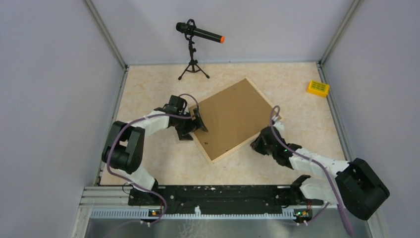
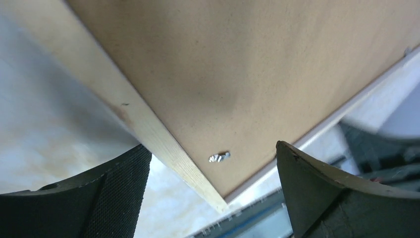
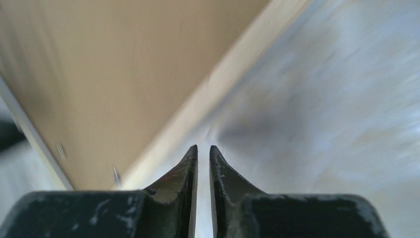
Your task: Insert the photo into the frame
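Observation:
The pale wood frame [image 1: 233, 150] lies turned like a diamond mid-table, its back filled by the plain brown backing board [image 1: 232, 116]. The photo is hidden. My left gripper [image 1: 199, 121] is open at the frame's left edge. In the left wrist view the rail [image 2: 148, 129], the board [image 2: 237, 64] and a small metal tab [image 2: 219, 157] lie between the spread fingers [image 2: 119, 188] of the left gripper [image 2: 212, 147]. My right gripper [image 1: 257, 144] is shut and empty beside the frame's lower right edge. In the right wrist view its tips [image 3: 203, 148] sit just off the rail [image 3: 218, 84].
A microphone on a small tripod [image 1: 194, 34] stands at the back. A yellow block [image 1: 317, 88] lies at the far right near the wall. Grey walls enclose the table on three sides.

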Robot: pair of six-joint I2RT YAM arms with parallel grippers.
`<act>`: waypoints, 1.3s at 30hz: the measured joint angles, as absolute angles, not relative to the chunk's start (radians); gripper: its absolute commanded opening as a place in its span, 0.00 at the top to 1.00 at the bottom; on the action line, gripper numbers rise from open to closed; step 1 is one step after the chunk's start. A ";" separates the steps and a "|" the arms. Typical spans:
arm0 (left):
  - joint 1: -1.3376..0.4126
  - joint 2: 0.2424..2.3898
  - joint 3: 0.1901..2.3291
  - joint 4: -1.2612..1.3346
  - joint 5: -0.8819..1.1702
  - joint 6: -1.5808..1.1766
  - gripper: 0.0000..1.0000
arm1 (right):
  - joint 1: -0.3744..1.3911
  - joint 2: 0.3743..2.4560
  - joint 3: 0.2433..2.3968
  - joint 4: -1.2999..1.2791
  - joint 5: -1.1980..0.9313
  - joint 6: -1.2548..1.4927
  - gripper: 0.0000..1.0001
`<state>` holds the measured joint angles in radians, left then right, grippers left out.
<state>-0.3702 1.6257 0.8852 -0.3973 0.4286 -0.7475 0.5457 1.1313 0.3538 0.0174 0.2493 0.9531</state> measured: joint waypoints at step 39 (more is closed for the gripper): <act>-0.282 1.697 0.960 -0.416 0.587 -0.442 0.01 | 0.127 1.784 1.050 -0.150 0.016 0.352 0.19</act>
<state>-0.2821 1.6966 0.9604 -0.4164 0.5869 -0.4419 0.1272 1.7836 1.0500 -0.1501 0.0158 0.3523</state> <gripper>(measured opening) 0.987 0.818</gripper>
